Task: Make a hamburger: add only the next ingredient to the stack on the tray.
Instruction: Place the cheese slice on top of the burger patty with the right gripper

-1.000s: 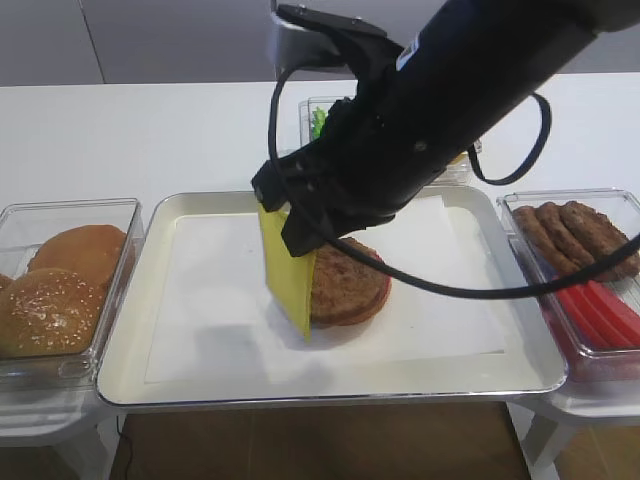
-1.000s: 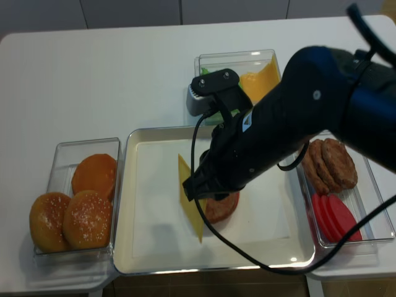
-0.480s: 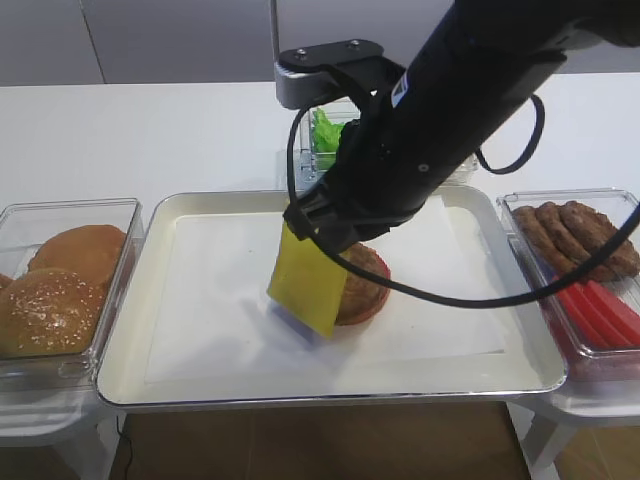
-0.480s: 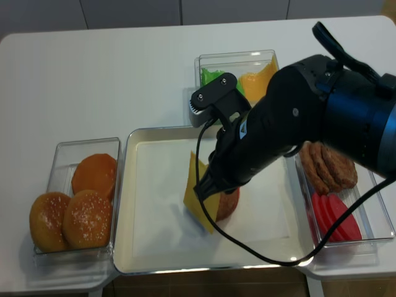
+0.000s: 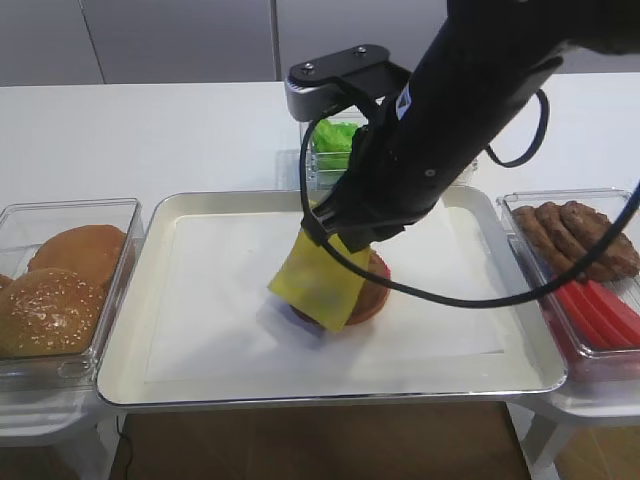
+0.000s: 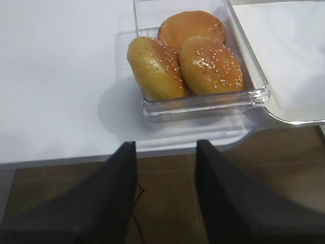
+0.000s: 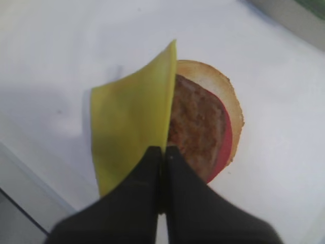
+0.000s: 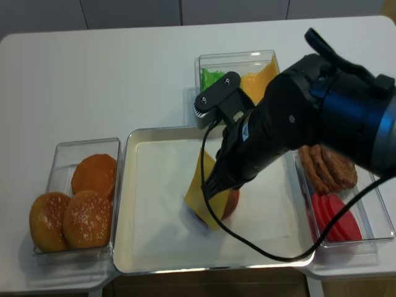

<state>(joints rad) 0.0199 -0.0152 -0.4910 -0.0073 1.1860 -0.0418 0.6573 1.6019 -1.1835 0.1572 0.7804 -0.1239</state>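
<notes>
Cheese slice (image 7: 129, 132) (wrist view) pinched by right tool (image 7: 162, 152).

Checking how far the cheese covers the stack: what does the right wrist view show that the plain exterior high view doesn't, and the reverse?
The right wrist view shows close up the right gripper pinching the cheese slice at its edge, and the patty, tomato and bun base uncovered beside it.

The exterior high view shows the bun bin, the patty bin and the lettuce.

Both show the slice hanging tilted over the stack's left side, above the tray.
</notes>
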